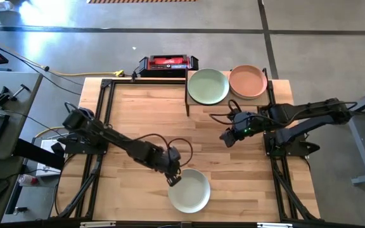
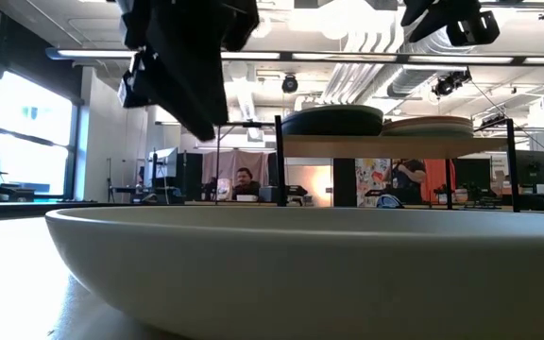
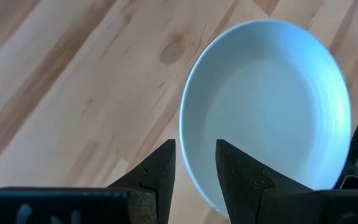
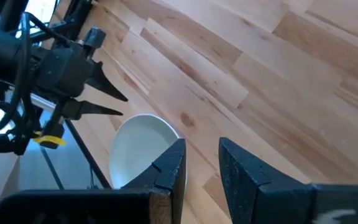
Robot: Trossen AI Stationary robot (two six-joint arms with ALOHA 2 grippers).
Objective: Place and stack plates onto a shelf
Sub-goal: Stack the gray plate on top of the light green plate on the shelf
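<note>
Your left gripper [image 1: 173, 178] hovers, fingers parted and empty, over the rim of the off-white plate [image 1: 190, 191] (front table edge); right gripper [image 1: 227, 136], parted, waits near the shelf [image 1: 189, 104].

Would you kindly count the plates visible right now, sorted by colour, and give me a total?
Light green plate, on the shelf: 1
Salmon plate, on the shelf beside it: 1
Off-white plate, on the table near its front edge: 1
Total: 3 plates
</note>
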